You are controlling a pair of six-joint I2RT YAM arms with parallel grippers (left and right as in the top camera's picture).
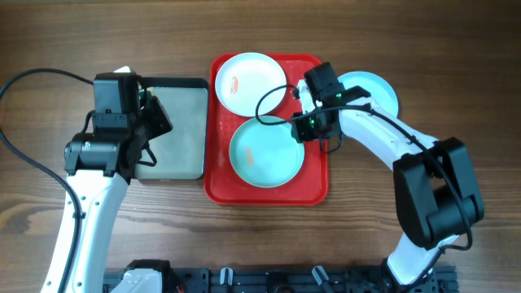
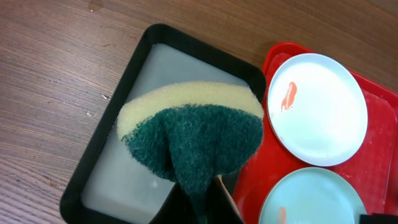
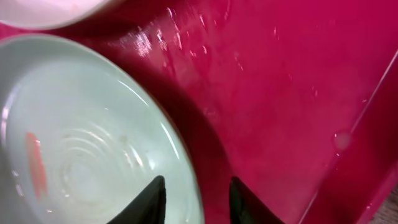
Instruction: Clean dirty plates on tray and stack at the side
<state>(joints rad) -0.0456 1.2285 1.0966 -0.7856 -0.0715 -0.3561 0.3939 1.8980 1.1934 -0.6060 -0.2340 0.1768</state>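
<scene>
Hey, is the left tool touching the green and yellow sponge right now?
Touching. The left wrist view shows the sponge pinched and creased inside the shut left tool.

A brown wooden table (image 1: 244, 240) fills the view. Its grain runs lengthwise, with darker streaks. The light is soft and even.

No text, label, brand or number can be read in any view. The bright red rectangular plastic tray (image 1: 317, 187) and the round light turquoise plate (image 3: 93, 155) under the right gripper (image 3: 198, 186) carry no lettering. Neither does the green-and-yellow scouring sponge (image 2: 193, 137) in the left gripper (image 2: 196, 202).
</scene>
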